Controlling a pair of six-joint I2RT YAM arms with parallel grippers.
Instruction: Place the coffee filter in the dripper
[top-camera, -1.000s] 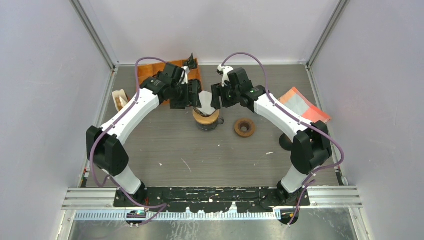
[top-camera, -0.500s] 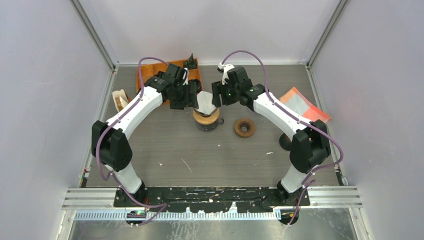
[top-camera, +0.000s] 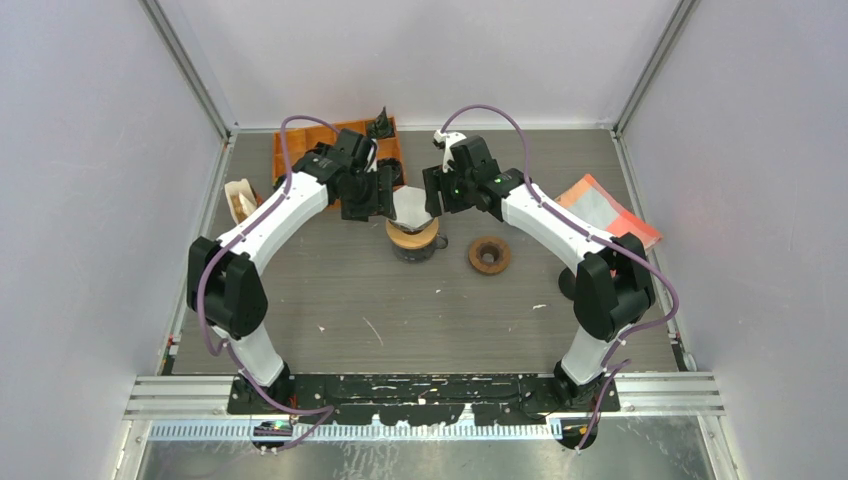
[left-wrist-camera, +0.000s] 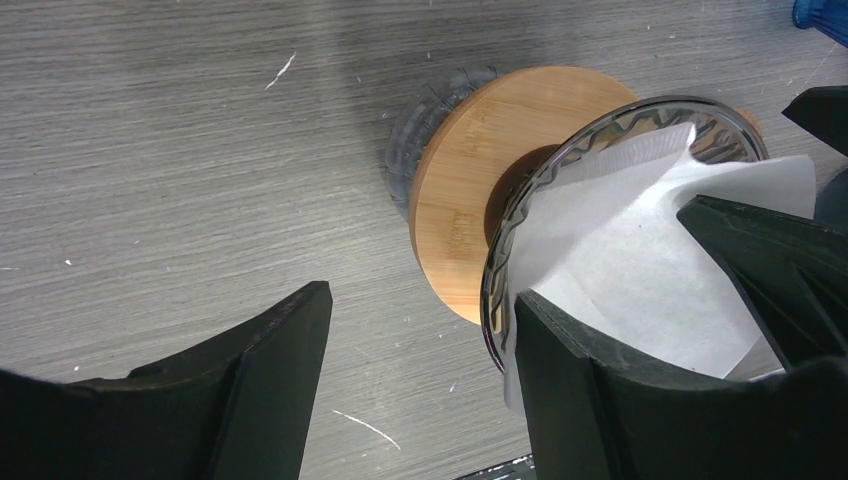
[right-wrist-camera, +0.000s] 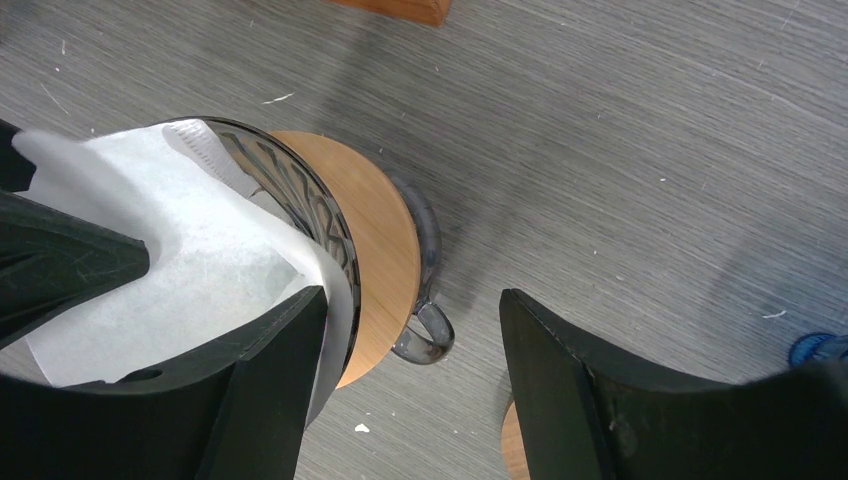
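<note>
A glass dripper (top-camera: 413, 238) with a round wooden collar (left-wrist-camera: 470, 190) stands at the table's middle back. A white paper coffee filter (top-camera: 412, 207) sits in its cone, its top edge sticking up above the glass rim; it also shows in the left wrist view (left-wrist-camera: 640, 260) and the right wrist view (right-wrist-camera: 170, 250). My left gripper (top-camera: 384, 196) is open just left of the dripper, one finger against the filter's edge. My right gripper (top-camera: 436, 192) is open just right of it, one finger (right-wrist-camera: 200, 400) over the filter and rim. Neither is closed on the paper.
An orange tray (top-camera: 300, 150) lies behind the left gripper. A small wooden ring (top-camera: 489, 255) lies right of the dripper. A red and grey pouch (top-camera: 610, 212) lies at the right. A stack of filters in a holder (top-camera: 240, 198) stands at the left edge.
Both grippers have moved slightly lower; they stay either side of the filter. The filter sits in the dripper as before.
</note>
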